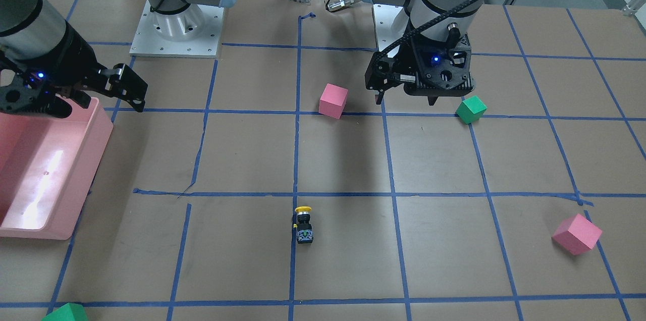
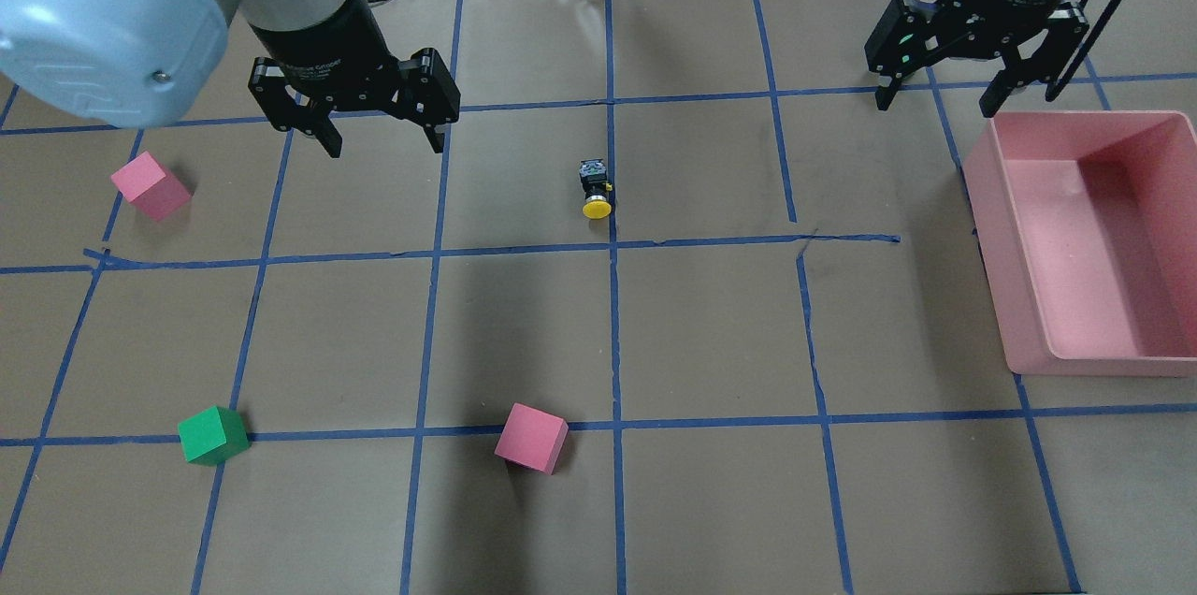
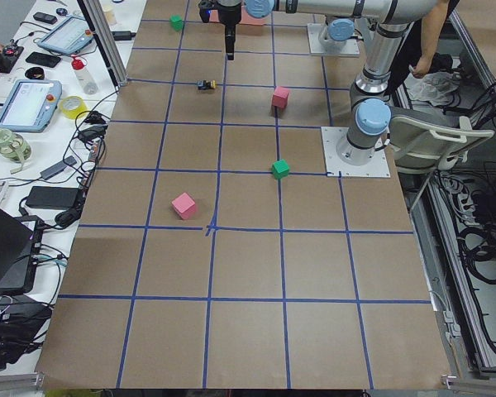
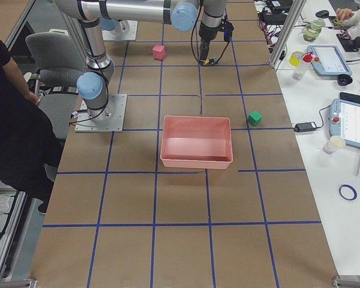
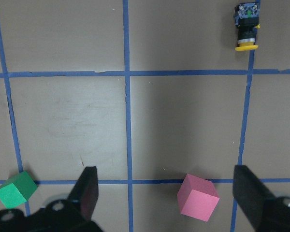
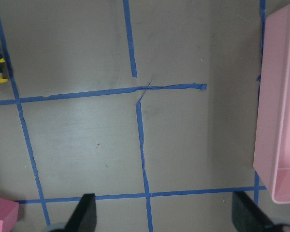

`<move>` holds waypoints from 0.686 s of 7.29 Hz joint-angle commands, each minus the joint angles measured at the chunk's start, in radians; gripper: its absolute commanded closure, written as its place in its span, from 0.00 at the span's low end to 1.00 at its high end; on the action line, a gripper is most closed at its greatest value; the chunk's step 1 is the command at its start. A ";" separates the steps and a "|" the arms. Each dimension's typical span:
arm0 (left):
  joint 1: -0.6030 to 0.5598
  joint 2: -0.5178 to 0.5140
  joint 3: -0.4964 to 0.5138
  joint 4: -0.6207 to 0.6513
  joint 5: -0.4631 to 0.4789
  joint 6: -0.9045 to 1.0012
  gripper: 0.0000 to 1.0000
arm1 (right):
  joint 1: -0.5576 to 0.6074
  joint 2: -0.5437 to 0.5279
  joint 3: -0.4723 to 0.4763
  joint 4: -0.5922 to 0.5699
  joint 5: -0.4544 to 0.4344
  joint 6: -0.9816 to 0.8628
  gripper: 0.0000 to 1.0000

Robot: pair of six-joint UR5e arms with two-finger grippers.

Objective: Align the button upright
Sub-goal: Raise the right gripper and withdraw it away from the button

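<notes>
Your tiny yellow-capped black push-button (image 2: 596, 189) lay sideways. Left pincer (image 2: 383, 146) and right pincer (image 2: 938, 106) hung spread, empty; grabbing it seemed your next job.

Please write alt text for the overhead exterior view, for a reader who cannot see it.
A yellow-capped button lies on its side on a brown, blue-taped table. The left gripper and right gripper hover open, apart from it, the right one by a pink bin. A green cube, a pink cube and another pink cube lie around.
</notes>
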 commanded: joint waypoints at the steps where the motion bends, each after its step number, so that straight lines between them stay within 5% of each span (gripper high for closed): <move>1: 0.000 -0.001 -0.001 0.000 0.000 0.000 0.00 | 0.101 -0.017 0.010 0.002 -0.019 0.001 0.00; 5: 0.001 -0.001 0.001 0.000 0.000 0.000 0.00 | 0.132 -0.029 0.009 0.009 -0.003 0.002 0.00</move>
